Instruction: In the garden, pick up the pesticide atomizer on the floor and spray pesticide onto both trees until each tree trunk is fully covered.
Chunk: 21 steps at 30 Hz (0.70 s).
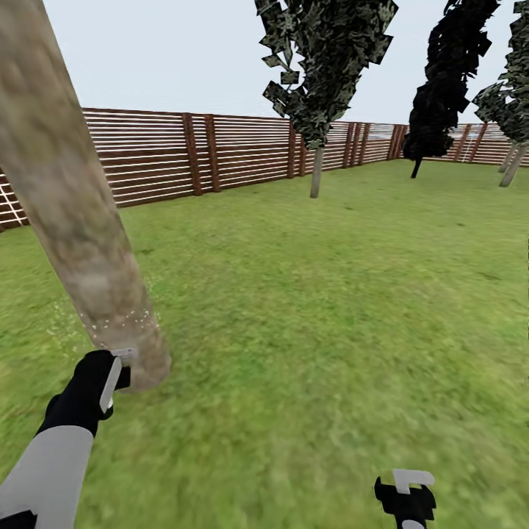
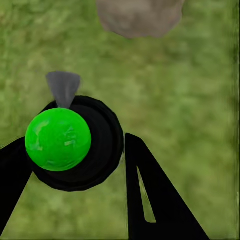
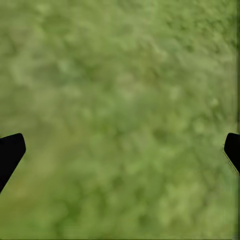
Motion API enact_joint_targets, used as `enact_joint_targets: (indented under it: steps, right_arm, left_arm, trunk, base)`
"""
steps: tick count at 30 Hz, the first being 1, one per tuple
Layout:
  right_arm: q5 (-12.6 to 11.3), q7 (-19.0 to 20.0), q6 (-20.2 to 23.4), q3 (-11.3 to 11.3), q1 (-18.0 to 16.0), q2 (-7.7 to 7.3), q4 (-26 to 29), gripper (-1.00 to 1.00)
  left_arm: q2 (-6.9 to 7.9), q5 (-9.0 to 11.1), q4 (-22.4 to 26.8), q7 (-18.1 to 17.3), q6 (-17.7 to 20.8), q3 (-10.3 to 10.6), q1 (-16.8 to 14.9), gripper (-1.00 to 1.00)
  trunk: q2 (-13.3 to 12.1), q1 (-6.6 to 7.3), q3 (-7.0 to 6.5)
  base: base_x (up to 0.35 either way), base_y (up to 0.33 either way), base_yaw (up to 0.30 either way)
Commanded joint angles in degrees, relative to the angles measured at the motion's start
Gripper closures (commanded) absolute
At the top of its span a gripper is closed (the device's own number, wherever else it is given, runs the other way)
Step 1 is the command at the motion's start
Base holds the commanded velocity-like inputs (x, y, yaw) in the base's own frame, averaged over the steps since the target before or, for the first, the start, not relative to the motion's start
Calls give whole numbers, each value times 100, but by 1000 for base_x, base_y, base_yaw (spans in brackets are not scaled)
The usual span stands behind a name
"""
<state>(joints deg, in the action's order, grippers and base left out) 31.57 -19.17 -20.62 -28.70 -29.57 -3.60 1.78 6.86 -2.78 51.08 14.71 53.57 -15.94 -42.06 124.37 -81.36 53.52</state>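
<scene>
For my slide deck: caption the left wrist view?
Left tool grips the pesticide atomizer, nozzle toward the tree trunk base over grass.

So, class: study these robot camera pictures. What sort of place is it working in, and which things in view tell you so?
Most likely a fenced garden or backyard: a grass lawn, a slatted wooden fence along its edge, and trees, including one close tree trunk, under open sky.

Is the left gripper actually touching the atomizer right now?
Touching. The left wrist view shows the atomizer, black with a green ball, wedged between the left gripper fingers, no gap visible.
</scene>
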Motion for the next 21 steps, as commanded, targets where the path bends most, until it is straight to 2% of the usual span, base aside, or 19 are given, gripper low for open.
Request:
enact_joint_targets:
  steps: [1,7,13,21]
  right_arm:
    - [60,-20,-16,-48,-5,-1,-11,-100]
    - [60,-25,-16,-48,-5,-1,-11,-100]
    - [60,-19,-17,-48,-5,-1,-11,-100]
    - [60,-18,-15,-48,-5,-1,-11,-100]
  left_arm:
    - [-9,-33,7,-12,30,-5,-4,100]
    - [8,-38,7,-12,30,-5,2,100]
    - [25,-38,7,-12,30,22,47,100]
    - [-27,-38,7,-12,22,39,57,100]
  trunk:
    - [2,0,5]
    - [2,0,5]
    - [2,0,5]
    - [2,0,5]
  base:
    - [49,-277,27]
    - [70,-277,218]
    - [167,-247,275]
    - [223,-206,30]
